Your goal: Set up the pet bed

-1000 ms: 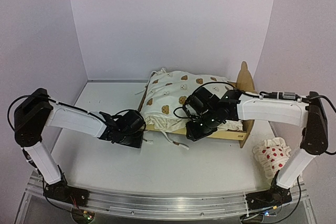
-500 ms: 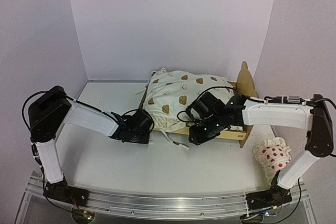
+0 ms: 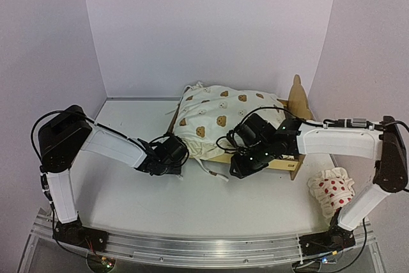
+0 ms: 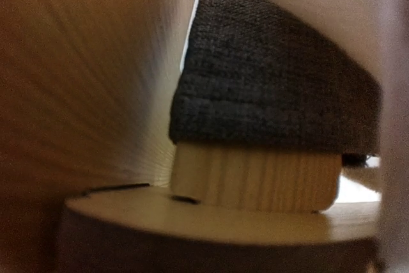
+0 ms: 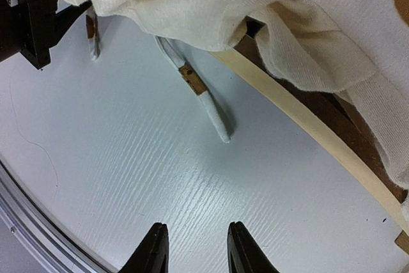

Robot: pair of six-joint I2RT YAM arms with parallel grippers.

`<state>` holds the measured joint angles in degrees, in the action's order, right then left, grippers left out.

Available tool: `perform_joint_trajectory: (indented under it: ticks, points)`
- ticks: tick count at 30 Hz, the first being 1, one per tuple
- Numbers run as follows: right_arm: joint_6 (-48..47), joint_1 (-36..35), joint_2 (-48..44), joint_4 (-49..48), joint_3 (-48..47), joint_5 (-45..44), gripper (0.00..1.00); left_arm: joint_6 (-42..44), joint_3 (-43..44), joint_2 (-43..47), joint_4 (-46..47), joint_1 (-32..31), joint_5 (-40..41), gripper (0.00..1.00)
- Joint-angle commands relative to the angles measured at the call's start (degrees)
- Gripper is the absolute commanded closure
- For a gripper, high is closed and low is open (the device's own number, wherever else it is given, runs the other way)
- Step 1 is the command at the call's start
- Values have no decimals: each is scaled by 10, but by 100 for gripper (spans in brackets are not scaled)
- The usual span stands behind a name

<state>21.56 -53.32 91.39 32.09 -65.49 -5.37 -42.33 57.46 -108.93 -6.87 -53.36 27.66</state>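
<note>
At the pet bed (image 3: 285, 164) corner, the left gripper (image 3: 174, 158) is clenched (contents unseen). The right gripper (image 5: 195, 233) hangs released.

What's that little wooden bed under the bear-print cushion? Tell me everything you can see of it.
The pet bed is a light plywood frame with a rounded-ear headboard at its right end, low side rails and a dark grey felt base. It sits on the white table, mostly hidden under the cream cushion. The left gripper is shut at its left end.
</note>
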Motion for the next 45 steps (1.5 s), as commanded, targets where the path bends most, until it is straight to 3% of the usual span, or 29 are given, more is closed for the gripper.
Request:
perform_joint_trajectory:
  ticks: [1,15,26,35,40,45]
  points:
    - [11,0,26,-47,-23,13,67,14,-58,33,6,-2,-61,100]
    - [5,29,179,-89,-148,-118,67,7,-164,173,-50,-51,-135,100]
    - [8,56,198,-92,-170,-82,67,-48,-197,226,-99,-111,-145,100]
    - [-45,39,147,-107,-135,99,57,-40,-197,225,-77,-111,-127,100]
    - [-58,8,147,-155,-120,87,53,-34,-198,228,-63,-112,-125,100]
    - [-45,-4,187,-268,-95,58,52,-25,-202,244,-59,-111,-126,100]
